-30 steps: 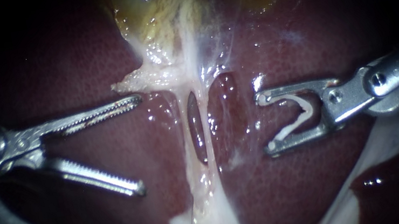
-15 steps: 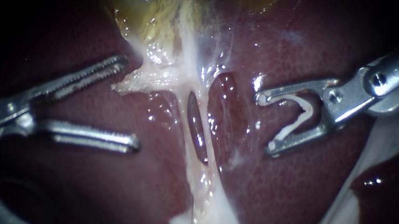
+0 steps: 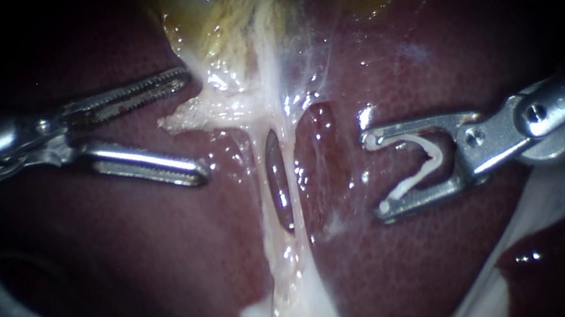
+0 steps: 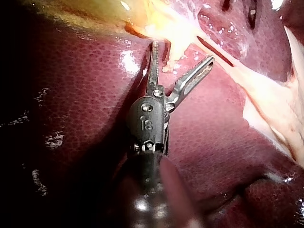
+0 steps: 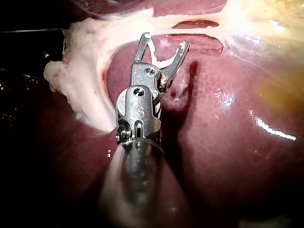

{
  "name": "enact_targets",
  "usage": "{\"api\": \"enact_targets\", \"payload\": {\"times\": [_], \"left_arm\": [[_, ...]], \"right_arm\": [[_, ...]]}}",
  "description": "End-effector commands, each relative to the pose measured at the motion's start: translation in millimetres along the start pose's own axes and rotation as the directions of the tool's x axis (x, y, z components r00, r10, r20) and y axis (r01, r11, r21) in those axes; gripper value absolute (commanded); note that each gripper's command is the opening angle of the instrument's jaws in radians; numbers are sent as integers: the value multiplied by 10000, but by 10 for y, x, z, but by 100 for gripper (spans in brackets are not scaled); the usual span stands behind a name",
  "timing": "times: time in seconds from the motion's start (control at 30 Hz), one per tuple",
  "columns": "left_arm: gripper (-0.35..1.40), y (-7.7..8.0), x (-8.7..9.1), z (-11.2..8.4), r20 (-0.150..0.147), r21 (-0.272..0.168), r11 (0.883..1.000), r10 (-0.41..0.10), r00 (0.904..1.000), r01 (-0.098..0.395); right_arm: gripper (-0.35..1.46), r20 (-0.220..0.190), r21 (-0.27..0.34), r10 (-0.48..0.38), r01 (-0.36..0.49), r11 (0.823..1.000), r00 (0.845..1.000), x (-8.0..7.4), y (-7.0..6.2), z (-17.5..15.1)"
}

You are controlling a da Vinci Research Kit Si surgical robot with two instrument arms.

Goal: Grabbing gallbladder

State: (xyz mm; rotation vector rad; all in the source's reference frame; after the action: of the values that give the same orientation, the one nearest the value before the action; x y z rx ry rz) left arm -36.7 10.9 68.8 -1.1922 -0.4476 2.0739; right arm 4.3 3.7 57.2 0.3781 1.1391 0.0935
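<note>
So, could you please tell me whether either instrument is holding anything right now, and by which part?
The left instrument holds nothing; its jaws are open. The right instrument holds a white clip by its two ends.

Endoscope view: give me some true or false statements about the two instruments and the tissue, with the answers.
1. The left instrument has its jaws open. True.
2. The left instrument is clamped on the gallbladder. False: its jaws stand apart, above and below a pale tissue flap, gripping nothing.
3. The right instrument carries a white clip between its jaws. True.
4. The right instrument's jaws touch the pale strand. False: they sit apart from it, over the liver.
</note>
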Motion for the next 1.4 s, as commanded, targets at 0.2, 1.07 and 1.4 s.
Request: {"api": "enact_targets", "payload": {"times": [0.2, 1.07, 1.4], "left_arm": [[49, 2, -2, -2, 182, -8, 9992, -406, 9990, 406], [-35, 21, 34, -38, 421, -65, 9841, -1773, 9833, 1777], [-35, 27, 70, -78, 515, -13, 9769, -2132, 9756, 2136]], "right_arm": [[50, 2, 0, 0, 0, 10000, 10000, 0, 0, 0], [50, 1, 0, -1, 1, 10000, 10000, 0, 0, 0], [50, 2, 0, -1, 1, 10000, 10000, 0, 0, 0]]}}
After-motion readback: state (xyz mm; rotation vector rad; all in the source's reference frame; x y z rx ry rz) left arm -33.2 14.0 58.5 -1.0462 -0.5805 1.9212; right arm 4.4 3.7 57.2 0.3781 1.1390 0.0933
